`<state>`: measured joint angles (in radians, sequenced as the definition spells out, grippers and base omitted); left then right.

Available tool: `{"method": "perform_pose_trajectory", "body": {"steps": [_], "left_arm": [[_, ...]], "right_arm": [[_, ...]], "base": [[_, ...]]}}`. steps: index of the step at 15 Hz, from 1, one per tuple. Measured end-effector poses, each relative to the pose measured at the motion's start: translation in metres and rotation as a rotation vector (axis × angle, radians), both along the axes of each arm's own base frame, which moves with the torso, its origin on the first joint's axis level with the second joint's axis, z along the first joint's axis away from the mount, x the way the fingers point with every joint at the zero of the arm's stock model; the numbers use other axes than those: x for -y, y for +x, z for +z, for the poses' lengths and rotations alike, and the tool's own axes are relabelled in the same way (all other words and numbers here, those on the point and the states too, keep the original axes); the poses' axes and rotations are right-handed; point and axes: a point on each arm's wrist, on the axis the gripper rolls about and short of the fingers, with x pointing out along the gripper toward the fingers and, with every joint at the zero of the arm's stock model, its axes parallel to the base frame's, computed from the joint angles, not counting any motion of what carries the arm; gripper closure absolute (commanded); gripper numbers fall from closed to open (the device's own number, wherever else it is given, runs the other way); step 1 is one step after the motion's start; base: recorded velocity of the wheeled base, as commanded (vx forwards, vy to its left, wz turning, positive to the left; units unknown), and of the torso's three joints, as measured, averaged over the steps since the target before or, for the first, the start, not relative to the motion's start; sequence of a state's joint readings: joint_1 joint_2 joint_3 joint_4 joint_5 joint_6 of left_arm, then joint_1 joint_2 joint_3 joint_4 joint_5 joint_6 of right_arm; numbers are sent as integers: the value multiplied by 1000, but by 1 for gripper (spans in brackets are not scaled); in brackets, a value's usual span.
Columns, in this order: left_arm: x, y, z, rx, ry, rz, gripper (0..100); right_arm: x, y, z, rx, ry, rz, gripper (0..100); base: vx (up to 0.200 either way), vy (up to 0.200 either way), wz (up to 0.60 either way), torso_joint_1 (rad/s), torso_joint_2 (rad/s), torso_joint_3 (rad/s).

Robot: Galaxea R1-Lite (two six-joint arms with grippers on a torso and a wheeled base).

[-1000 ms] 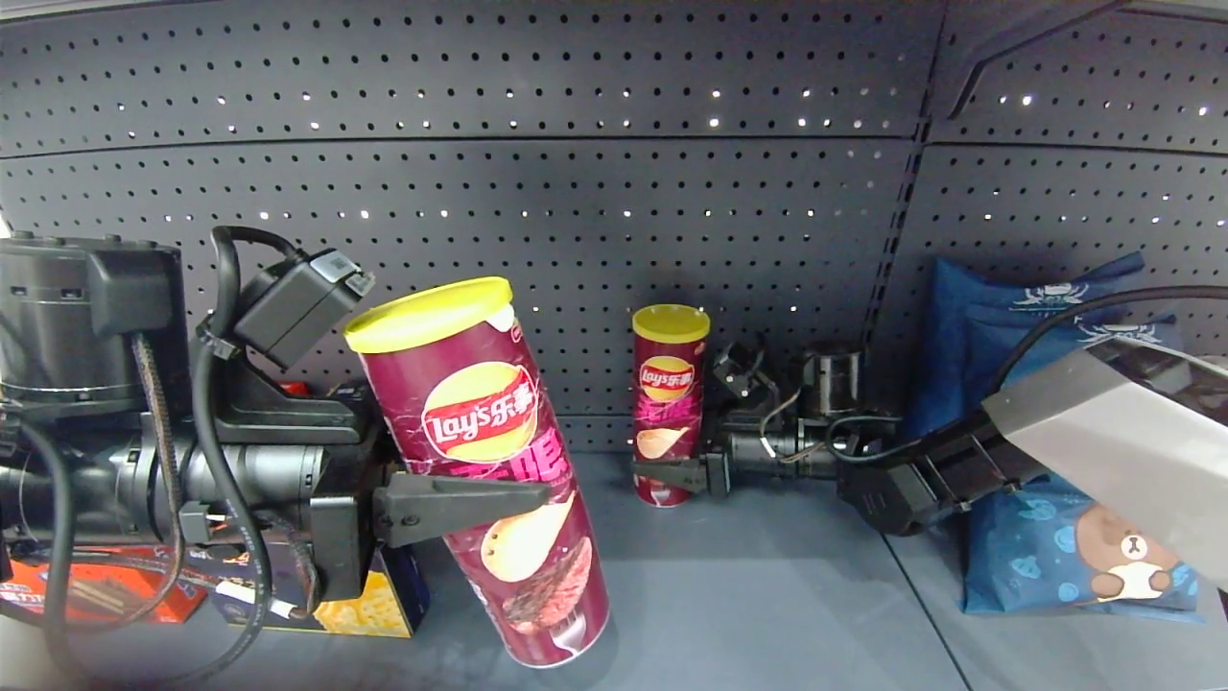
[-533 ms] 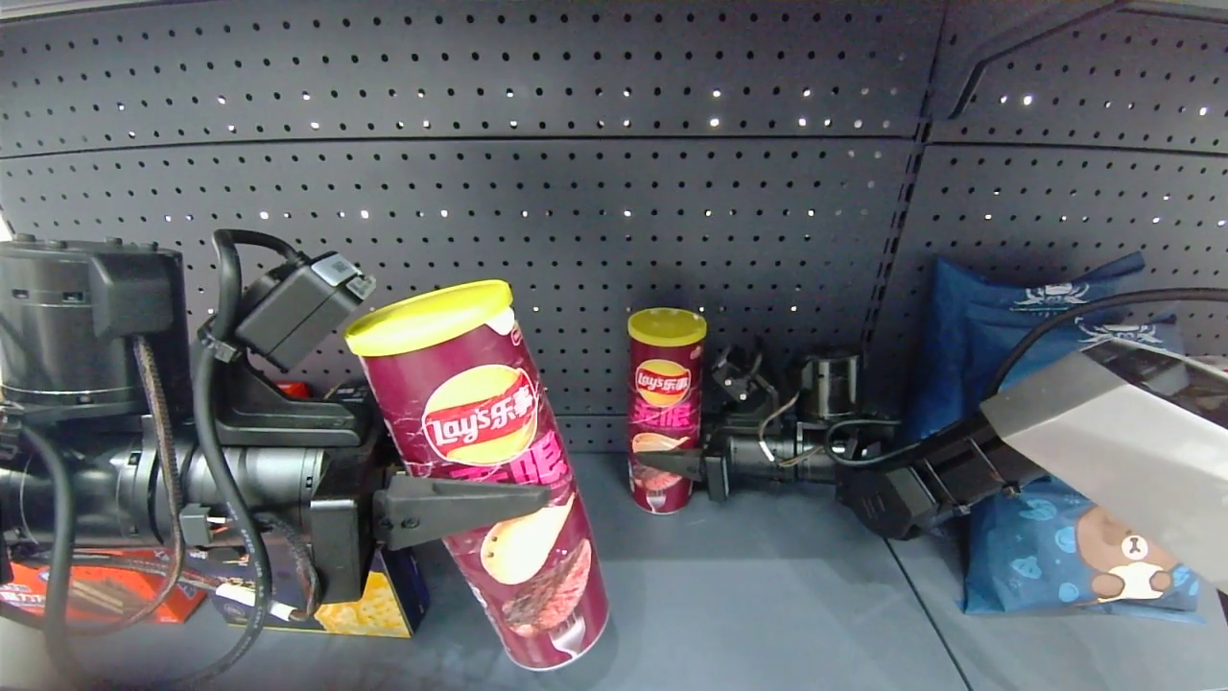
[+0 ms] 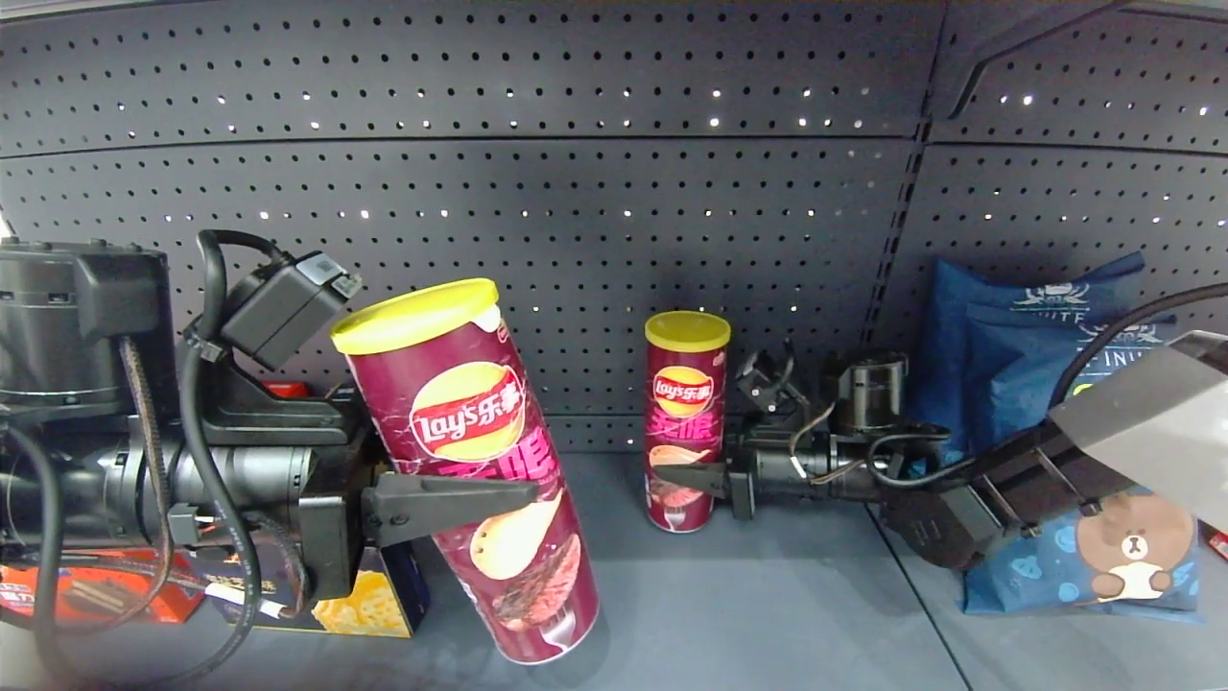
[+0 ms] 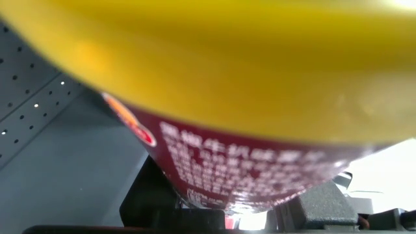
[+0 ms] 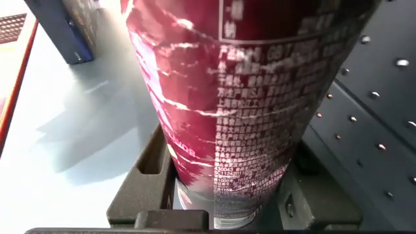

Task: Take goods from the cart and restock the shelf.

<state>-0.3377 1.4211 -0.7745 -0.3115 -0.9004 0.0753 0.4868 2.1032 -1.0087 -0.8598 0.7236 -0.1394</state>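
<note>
Maroon can (image 3: 685, 422), clenched in the right gripper (image 3: 683, 478), has slid toward the blue bag (image 3: 1007, 345) and stands on the shelf (image 3: 767, 595), seemingly almost placed. The left gripper (image 3: 480, 499) grasps a tilted second can (image 3: 470, 461).

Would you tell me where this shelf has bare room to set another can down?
The widest bare patch of shelf lies in front of the upright can, between the tilted can and the blue bags. A narrower strip runs along the back wall between the two cans. The left end is crowded with boxes, the right with bags.
</note>
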Motion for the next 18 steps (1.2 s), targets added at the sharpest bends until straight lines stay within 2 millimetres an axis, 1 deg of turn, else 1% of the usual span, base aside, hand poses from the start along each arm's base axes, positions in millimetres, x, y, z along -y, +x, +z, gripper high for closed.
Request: {"method": "perform_pose_trajectory", "body": {"steps": [2, 4, 8, 13, 18], "left_arm": [[0, 0, 0, 0, 0, 0, 100], [0, 0, 0, 1, 0, 0, 100], [0, -1, -1, -2, 1, 0, 100], [-1, -2, -6, -21, 8, 5, 100], [-1, -2, -8, -27, 10, 3, 100]], "right_arm": [[6, -14, -2, 2, 0, 0, 100], [7, -26, 0, 13, 7, 12, 100], [2, -56, -1, 5, 8, 65, 100], [-7, -83, 1, 0, 2, 107, 100], [-2, -103, 2, -10, 2, 128, 100]], "base": [[0, 0, 0, 0, 0, 0], [0, 0, 0, 0, 0, 0], [0, 0, 0, 0, 0, 0], [0, 0, 0, 0, 0, 0], [0, 0, 0, 0, 0, 0]]}}
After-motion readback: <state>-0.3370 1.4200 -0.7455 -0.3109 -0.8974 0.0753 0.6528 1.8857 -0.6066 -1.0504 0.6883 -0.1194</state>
